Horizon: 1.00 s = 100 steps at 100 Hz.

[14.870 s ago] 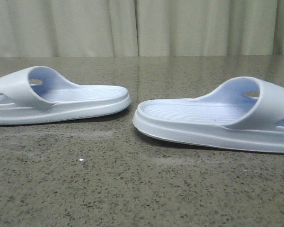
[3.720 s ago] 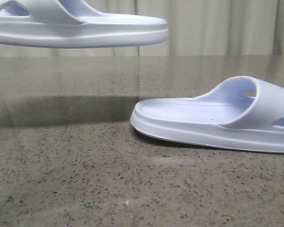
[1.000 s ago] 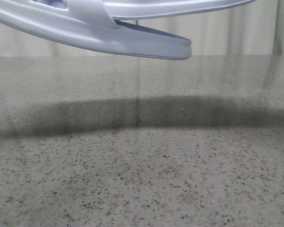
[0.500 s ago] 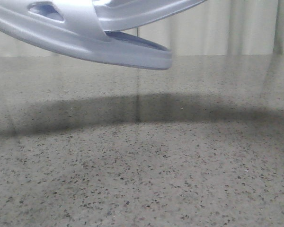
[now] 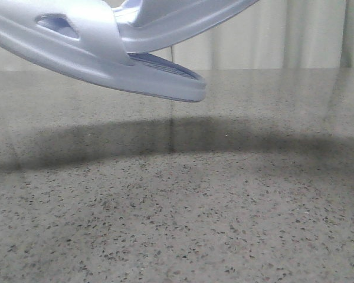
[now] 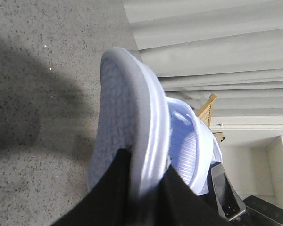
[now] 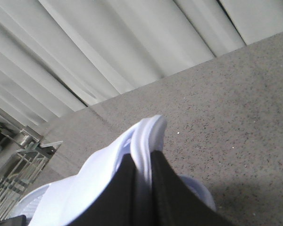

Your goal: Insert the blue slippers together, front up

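Both pale blue slippers hang in the air above the table. In the front view the lower slipper (image 5: 88,56) slopes down to the right, its toe at mid-frame. The upper slipper (image 5: 183,17) passes under the lower one's strap and rises to the right. My left gripper (image 6: 144,181) is shut on the sole edge of the left-hand slipper (image 6: 132,122); the other slipper (image 6: 193,146) shows behind it. My right gripper (image 7: 142,172) is shut on the sole edge of its slipper (image 7: 144,136); the second slipper (image 7: 200,193) peeks out beneath. Neither gripper shows in the front view.
The speckled grey stone table (image 5: 183,212) lies below with the slippers' broad shadow across it. A pale curtain (image 5: 295,35) hangs behind the far edge. A wooden frame (image 6: 206,104) and shelving stand beyond the table in the left wrist view.
The lower slipper has tilted further down and shifted left. The upper slipper has slid left, deeper under the lower one's strap.
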Each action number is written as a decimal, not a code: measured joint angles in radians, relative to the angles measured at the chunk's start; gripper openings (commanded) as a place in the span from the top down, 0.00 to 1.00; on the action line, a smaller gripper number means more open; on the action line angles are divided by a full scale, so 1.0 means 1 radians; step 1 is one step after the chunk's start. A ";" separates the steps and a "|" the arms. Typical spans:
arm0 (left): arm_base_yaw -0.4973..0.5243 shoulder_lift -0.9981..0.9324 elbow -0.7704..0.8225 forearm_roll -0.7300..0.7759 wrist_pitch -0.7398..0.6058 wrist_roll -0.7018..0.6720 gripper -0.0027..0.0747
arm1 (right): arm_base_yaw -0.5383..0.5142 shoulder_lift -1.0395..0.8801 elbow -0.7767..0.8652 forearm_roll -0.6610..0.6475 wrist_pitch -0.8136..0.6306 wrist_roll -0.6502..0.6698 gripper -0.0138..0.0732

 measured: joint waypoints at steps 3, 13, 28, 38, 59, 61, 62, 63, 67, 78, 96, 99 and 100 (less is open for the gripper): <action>0.000 0.000 0.000 0.000 -0.002 0.000 0.93 | -0.002 0.000 0.000 -0.024 0.007 0.000 0.93; 0.000 0.000 0.000 0.001 -0.002 0.000 0.93 | -0.030 0.000 0.000 -0.069 0.050 0.000 0.82; 0.000 0.000 0.000 0.001 0.015 0.000 0.93 | -0.085 0.004 0.000 -0.113 0.132 0.000 0.52; 0.000 0.000 0.000 -0.004 0.036 0.000 0.93 | -0.122 0.013 0.000 -0.127 0.186 0.002 0.37; 0.000 0.000 0.000 -0.008 0.024 -0.002 0.93 | -0.146 0.005 0.000 -0.148 0.236 0.006 0.34; 0.000 0.000 0.000 -0.008 0.024 -0.002 0.93 | -0.146 0.003 0.000 -0.150 0.237 0.006 0.34; 0.000 0.000 0.000 -0.008 0.022 -0.002 0.93 | -0.146 -0.001 0.000 -0.153 0.237 0.006 0.34; 0.000 0.000 0.000 -0.008 0.022 -0.002 0.93 | -0.146 -0.003 0.000 -0.153 0.237 0.006 0.34; 0.000 0.000 0.000 -0.008 0.017 -0.002 0.93 | -0.146 -0.018 0.000 -0.161 0.238 0.006 0.34; -0.008 0.000 0.000 -0.008 0.015 -0.003 0.93 | -0.146 -0.076 0.000 -0.187 0.239 0.006 0.34; -0.012 0.000 0.000 -0.008 0.032 -0.006 0.93 | -0.143 -0.195 0.000 -0.237 0.239 0.006 0.34; -0.012 0.000 0.000 -0.008 0.035 -0.006 0.93 | -0.142 -0.222 0.000 -0.245 0.239 0.006 0.34; -0.012 0.000 0.000 -0.008 0.037 -0.006 0.93 | -0.140 -0.227 0.000 -0.247 0.239 0.006 0.34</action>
